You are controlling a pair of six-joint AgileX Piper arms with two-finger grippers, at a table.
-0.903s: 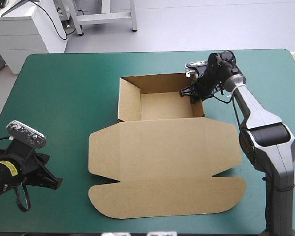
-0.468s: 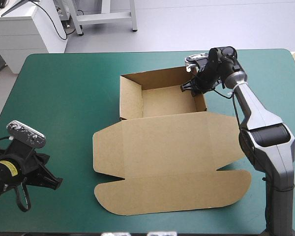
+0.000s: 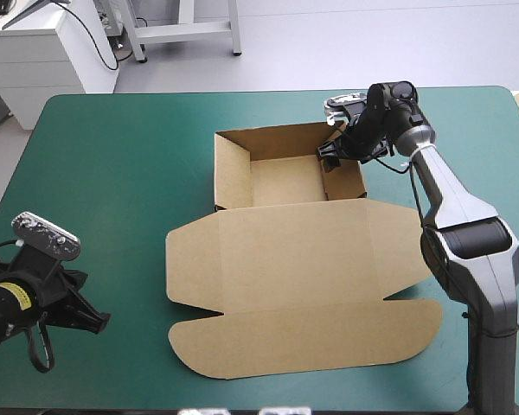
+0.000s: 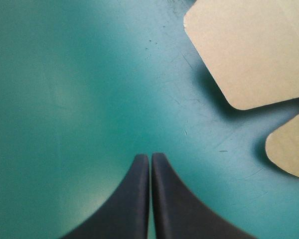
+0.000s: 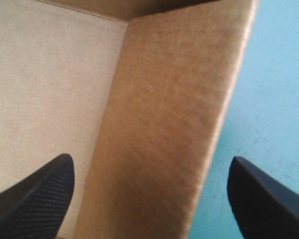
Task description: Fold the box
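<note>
The box (image 3: pixel 294 268) lies mid-table: an open tray toward the far edge, its lid flat toward the near edge. The right arm stretches along the table's right side, its wrist bent down at the tray's far right corner. The right gripper (image 3: pixel 333 157) has its jaws apart astride the tray's right wall, one finger inside and one outside. The left arm is low at the near left corner. The left gripper (image 4: pixel 150 158) has its jaws together above the bare cover (image 4: pixel 65 99), with the lid's flaps ahead of it.
</note>
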